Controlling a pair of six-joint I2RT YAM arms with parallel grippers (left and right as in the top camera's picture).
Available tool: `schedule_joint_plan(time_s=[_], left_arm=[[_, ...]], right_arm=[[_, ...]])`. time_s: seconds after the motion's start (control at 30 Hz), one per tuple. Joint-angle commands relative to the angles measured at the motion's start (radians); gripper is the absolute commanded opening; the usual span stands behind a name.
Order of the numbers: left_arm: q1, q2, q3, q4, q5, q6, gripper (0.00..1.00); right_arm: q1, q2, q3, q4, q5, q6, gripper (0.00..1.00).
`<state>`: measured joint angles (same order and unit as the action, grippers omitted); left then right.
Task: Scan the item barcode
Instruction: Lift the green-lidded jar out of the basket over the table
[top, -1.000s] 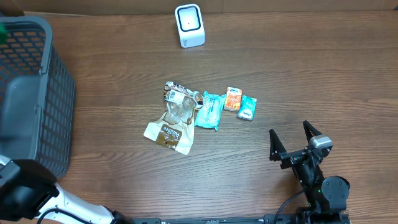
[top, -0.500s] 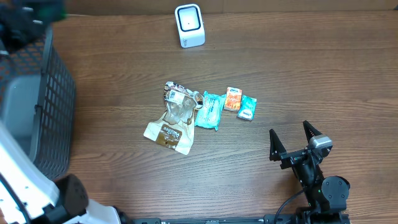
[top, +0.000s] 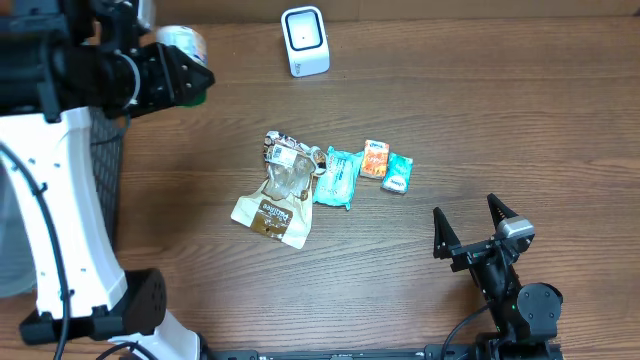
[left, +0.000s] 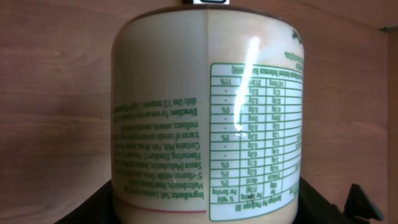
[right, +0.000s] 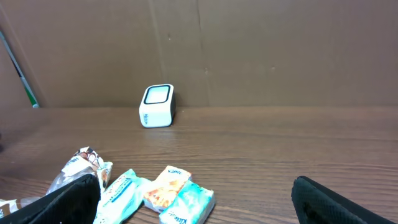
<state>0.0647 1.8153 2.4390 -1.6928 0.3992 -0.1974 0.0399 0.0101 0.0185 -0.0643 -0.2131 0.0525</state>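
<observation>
Left jaws clamped on a cream tub, held up over the far-left corner of the tabletop; long axis runs crosswise to the way the jaws point, pale end toward the white scanner; the wrist view has the print upside down: green nutrition table, a block starting "Ingredients", rest too small to read; right jaws spread wide, grasping nothing, near edge; brown pouch, teal packet, orange packet mid-tabletop, their writing illegible.

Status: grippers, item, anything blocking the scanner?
Left gripper shut on cup, held left of scanner. Right gripper open, empty. Nothing between cup and scanner.
</observation>
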Motion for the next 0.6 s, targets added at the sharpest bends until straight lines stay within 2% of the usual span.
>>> schedule_joint_plan(time_s=[0.0, 0.33, 0.43, 0.57], left_arm=[[-0.031, 0.016, -0.013, 0.003, -0.007, -0.155, 0.04], [-0.034, 0.029, -0.123, 0.006, -0.007, -0.383, 0.04], [-0.035, 0.029, -0.209, 0.043, 0.018, -0.390, 0.04], [-0.034, 0.029, -0.348, 0.136, 0.138, -0.399, 0.04]], right_arm=[[0.004, -0.007, -0.011, 0.006, -0.006, 0.004, 1.00], [0.004, -0.007, -0.011, 0.006, -0.006, 0.004, 1.00], [0.004, -0.007, -0.011, 0.006, -0.006, 0.004, 1.00], [0.004, -0.007, -0.011, 0.006, -0.006, 0.004, 1.00]])
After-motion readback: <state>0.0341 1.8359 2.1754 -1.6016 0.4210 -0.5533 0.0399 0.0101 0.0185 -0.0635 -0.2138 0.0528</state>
